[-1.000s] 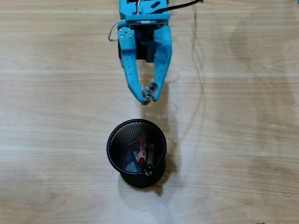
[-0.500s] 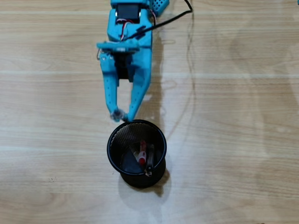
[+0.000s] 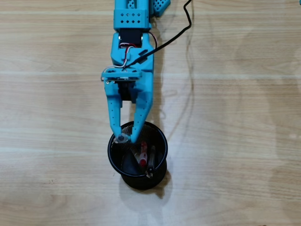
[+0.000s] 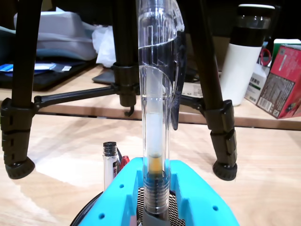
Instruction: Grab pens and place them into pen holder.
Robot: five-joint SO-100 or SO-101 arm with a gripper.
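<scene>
In the overhead view my blue gripper (image 3: 127,138) hangs over the upper-left rim of the black mesh pen holder (image 3: 162,143). It is shut on a clear pen (image 3: 122,139), which stands upright and is seen end on. The wrist view shows that clear pen (image 4: 155,117) rising straight up between the blue fingers (image 4: 197,197) of the gripper (image 4: 156,186), with the holder's mesh (image 4: 175,203) right below. Inside the holder lean a red pen (image 3: 142,151) and a clear pen with a black end (image 3: 150,162). Their tops, the black-ended pen (image 4: 109,160) and the red pen (image 4: 124,160), show left of the fingers.
A black cable (image 3: 190,70) trails over the wooden table to the right of the arm. In the wrist view, black tripod legs (image 4: 221,136) stand on the table ahead, with a white bottle (image 4: 242,56) and a red box (image 4: 284,80) beyond.
The gripper has come down the overhead view with the clear pen, first shifting left, and now sits over the holder's rim instead of above it on bare table.
</scene>
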